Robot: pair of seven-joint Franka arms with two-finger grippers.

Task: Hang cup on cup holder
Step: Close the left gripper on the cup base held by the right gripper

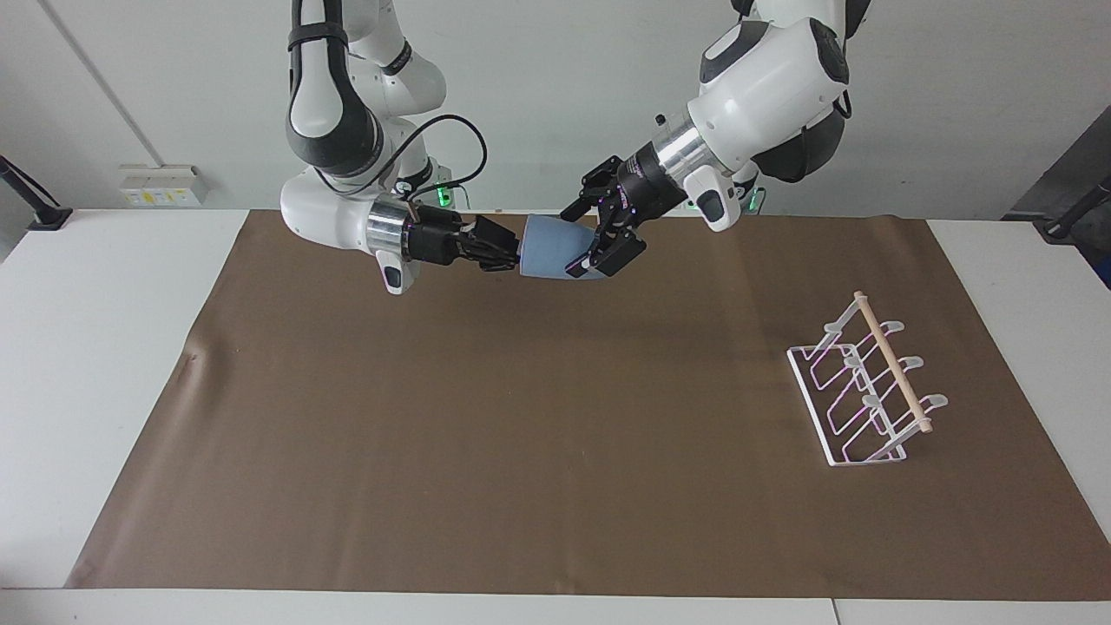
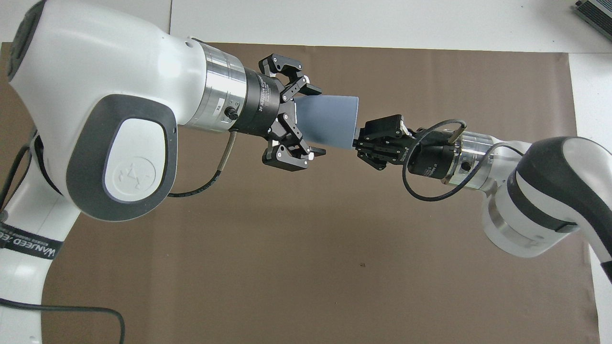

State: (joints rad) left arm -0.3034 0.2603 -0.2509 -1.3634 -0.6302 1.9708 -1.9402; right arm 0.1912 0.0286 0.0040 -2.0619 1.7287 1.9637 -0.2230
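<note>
The cup [image 1: 555,247] is held on its side in the air above the brown mat [image 1: 521,434], over the part of the mat close to the robots. It is pinched at its wide rim by the right gripper [image 1: 512,249], whose fingertips are pressed together on the rim wall, with the narrower base pointing away from that gripper toward the left arm's end of the table. The left gripper [image 1: 599,247] is placed around the base end of the cup, its fingers [image 2: 311,89] spread wide, one above and one below the cup body; in the overhead view the fingers [image 2: 315,153] are seen to straddle the cup [image 2: 330,119], and whether they touch its surface cannot be told. The right gripper [image 2: 356,138] is seen there butted against the cup's mouth. The two grippers are thus set facing each other along the cup's length, with the cup between them. The cup holder [image 1: 868,386] is stood on the mat well apart from both grippers, toward the left arm's end of the table, with its wooden rod [image 1: 890,360] on top and its white wire prongs empty.
</note>
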